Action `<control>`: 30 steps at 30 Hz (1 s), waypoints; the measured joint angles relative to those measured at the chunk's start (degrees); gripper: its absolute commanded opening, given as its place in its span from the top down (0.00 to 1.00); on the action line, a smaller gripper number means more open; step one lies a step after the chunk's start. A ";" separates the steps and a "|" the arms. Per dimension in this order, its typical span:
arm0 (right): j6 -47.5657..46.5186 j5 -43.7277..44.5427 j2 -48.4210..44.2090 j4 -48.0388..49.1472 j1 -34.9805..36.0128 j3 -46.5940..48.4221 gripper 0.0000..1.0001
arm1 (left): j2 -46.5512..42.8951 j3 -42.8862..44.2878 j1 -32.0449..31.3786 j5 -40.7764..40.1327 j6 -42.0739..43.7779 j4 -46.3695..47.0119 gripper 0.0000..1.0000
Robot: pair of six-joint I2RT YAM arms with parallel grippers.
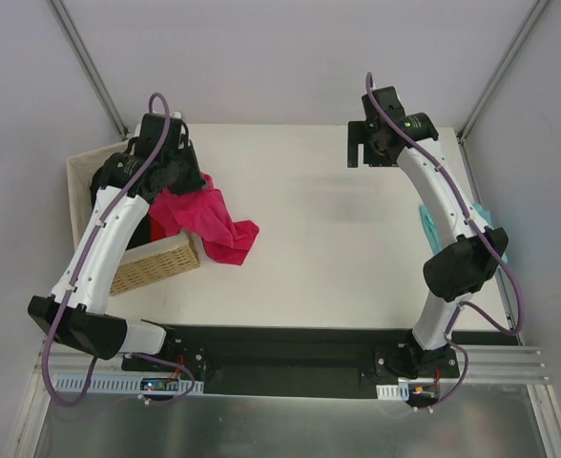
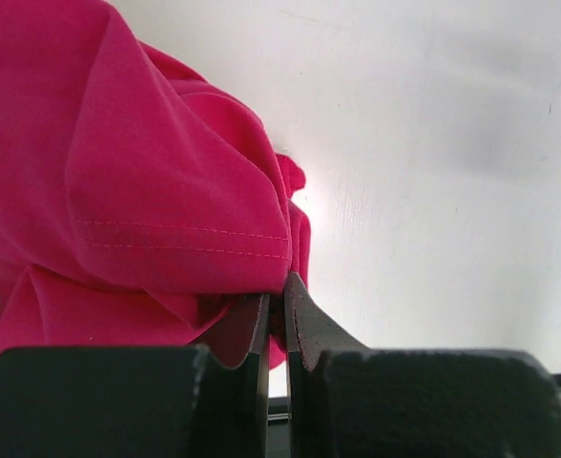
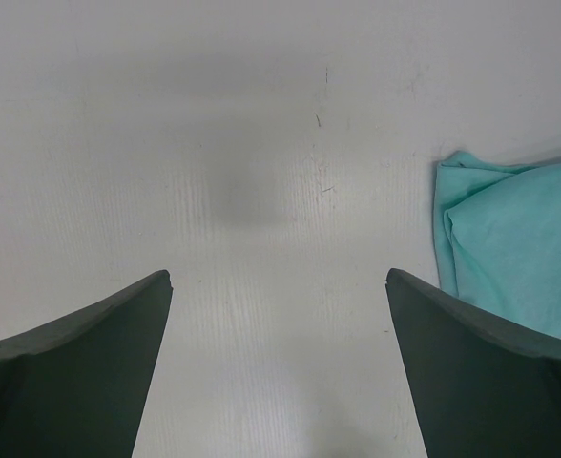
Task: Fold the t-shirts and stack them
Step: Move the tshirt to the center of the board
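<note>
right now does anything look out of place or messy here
Nothing looks damaged. The pink t-shirt hangs crumpled from the shut left gripper, trailing past the wicker basket corner onto the table. The teal t-shirt lies far apart at the table's right edge, partly hidden by the right arm.

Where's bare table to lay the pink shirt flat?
Best patch: the table's middle, between the pink shirt hanging from the shut left pincer and the teal shirt at the right edge, running to the near edge. The open right pincer hovers over its far right part. Crowded: left side, where basket and pink shirt overlap.
</note>
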 measured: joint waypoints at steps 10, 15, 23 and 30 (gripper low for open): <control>0.37 -0.04 0.68 -0.15 0.11 1.60 0.00 | 7.63 5.09 -8.37 3.56 5.62 -0.72 1.00; 0.35 0.00 1.05 -0.20 0.11 1.70 0.00 | 12.87 9.09 -14.05 4.24 7.96 -1.81 1.00; 0.31 0.33 1.05 -0.20 0.11 1.70 0.00 | 18.10 11.26 -17.64 5.99 9.88 -3.37 0.49; -0.31 0.63 1.07 -0.20 0.11 1.70 0.00 | 18.53 11.32 -17.64 4.90 9.62 -4.66 0.34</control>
